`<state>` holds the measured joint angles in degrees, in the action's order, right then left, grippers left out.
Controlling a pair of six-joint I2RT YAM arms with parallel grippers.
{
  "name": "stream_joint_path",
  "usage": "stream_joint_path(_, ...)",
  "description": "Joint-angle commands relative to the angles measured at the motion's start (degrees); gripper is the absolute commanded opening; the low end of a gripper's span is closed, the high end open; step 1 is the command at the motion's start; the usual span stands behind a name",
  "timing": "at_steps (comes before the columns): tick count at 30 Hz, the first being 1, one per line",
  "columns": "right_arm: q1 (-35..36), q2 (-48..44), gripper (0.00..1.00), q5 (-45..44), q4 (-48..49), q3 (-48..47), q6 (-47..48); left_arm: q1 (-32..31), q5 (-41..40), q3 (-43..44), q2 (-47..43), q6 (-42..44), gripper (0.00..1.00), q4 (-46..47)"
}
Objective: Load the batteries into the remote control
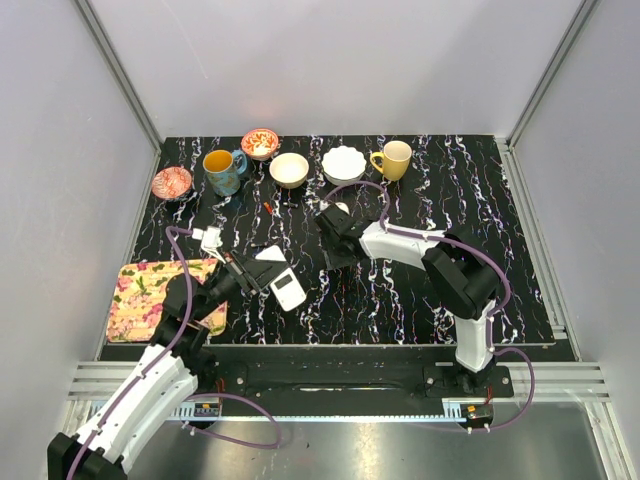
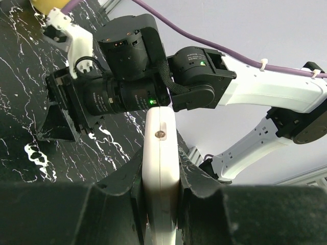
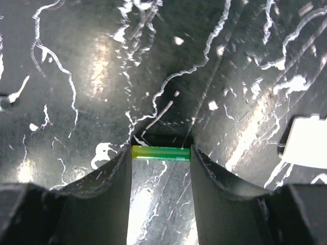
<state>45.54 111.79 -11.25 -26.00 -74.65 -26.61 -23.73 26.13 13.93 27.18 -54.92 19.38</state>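
The white remote control stands edge-on between the fingers of my left gripper, which is shut on it. In the top view the remote control juts out from the left gripper just above the table's left-centre. Its other end shows right behind the gripper's finger. A slim green battery spans the gap between my right gripper's fingertips, held end to end a little above the black marbled table. The right gripper points down near the table's middle. The battery is hidden in the top view.
Along the back stand a red patterned bowl, a blue mug, another red bowl, a cream bowl, a white scalloped bowl and a yellow mug. A floral mat lies front left. A small red piece lies mid-back.
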Motion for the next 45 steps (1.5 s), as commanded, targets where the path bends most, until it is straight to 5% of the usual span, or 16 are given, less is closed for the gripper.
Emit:
stream_joint_path(1,0.8,-1.0,0.00,3.7,5.2,-1.5,22.4,0.0,0.9,1.5,1.4,-1.1,0.00,7.2)
stream_joint_path(9,0.8,-5.9,0.00,10.2,15.4,7.0,49.5,0.0,2.3,3.2,-0.8,1.2,0.00,5.3)
stream_joint_path(18,0.0,-11.7,0.00,12.8,19.2,13.3,63.7,-0.2,2.3,0.3,-4.5,0.0,0.00,6.4)
stream_joint_path(26,0.0,-6.4,0.00,19.8,6.9,4.7,64.8,-0.4,1.8,-1.3,-4.9,-1.8,0.00,8.8)
stream_joint_path(38,-0.2,-3.8,0.13,22.2,5.4,4.4,61.9,-0.4,1.6,-2.1,-5.1,-2.0,0.00,8.8)
stream_joint_path(45,-0.5,-3.8,0.40,21.4,5.8,3.7,59.7,-0.4,1.6,-2.2,-4.7,-2.0,0.00,8.6)
